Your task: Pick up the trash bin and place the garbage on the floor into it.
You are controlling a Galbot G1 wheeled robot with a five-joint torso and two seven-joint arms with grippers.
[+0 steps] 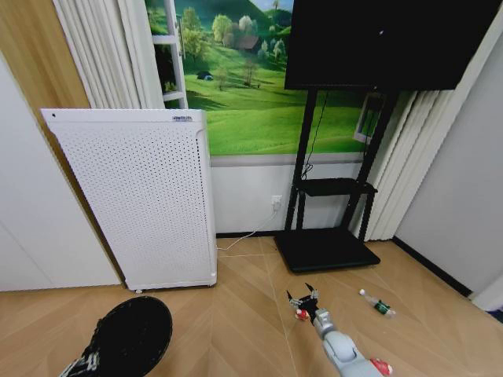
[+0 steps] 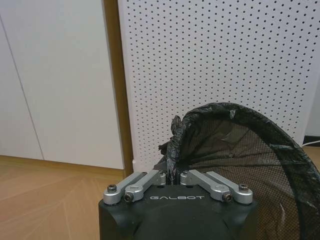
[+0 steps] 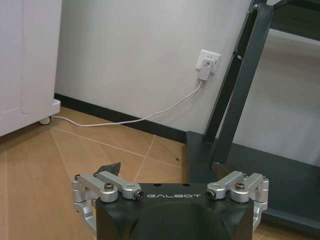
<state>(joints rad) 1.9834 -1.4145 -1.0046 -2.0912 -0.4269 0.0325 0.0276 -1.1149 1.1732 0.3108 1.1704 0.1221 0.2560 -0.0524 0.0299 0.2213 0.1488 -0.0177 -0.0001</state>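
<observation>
Low on the left, the left pincer (image 2: 173, 176) is clamped on the rim of the black bin (image 1: 130, 334), holding it tilted above the wooden floor (image 1: 236, 306) beside the white purifier (image 1: 137, 196). At centre, the right pincer (image 1: 304, 298) hangs spread wide right over a red can (image 1: 301, 314). A clear bottle (image 1: 378, 305) lies near it to the right, and another red item (image 1: 381, 367) sits by the arm. Best approach, I judge: drop straight down, straddle the can evenly, then close gently so it does not skid away.
</observation>
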